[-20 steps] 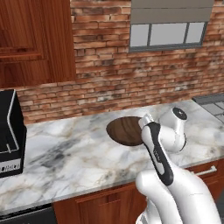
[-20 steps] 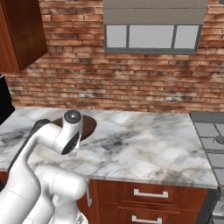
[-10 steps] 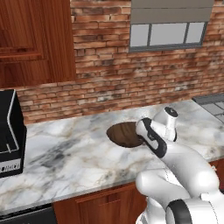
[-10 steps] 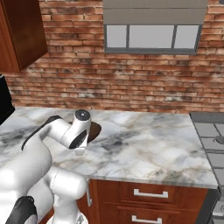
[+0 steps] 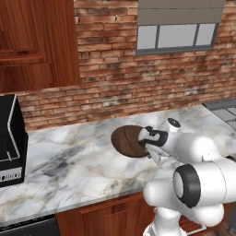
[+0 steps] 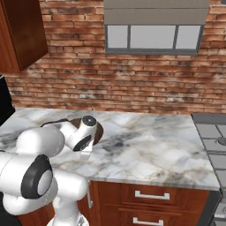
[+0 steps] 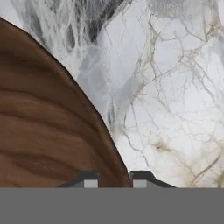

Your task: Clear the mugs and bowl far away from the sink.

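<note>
The dark-brown wooden bowl [image 5: 128, 140] sits on the marble counter [image 5: 69, 161], in its middle part. My gripper [image 5: 149, 152] is at the bowl's right rim, low over the counter. In the hand view the bowl [image 7: 43, 122] takes up the left side and its rim runs down between the two fingertips [image 7: 90, 180]; my gripper [image 7: 115, 179] stands narrowly shut on that rim. From the right base view a sliver of the bowl [image 6: 99, 130] shows behind the hand. The mugs and the sink are out of view.
A black appliance [image 5: 9, 138] stands at the counter's left end. A grey cooktop [image 6: 214, 137] lies at the right end. The brick wall [image 5: 138, 87] backs the counter, with wooden cabinets [image 5: 32, 41] up on the left.
The arm has folded and the hand has come down and to the right beside the bowl's rim. The bowl has shifted a little.
</note>
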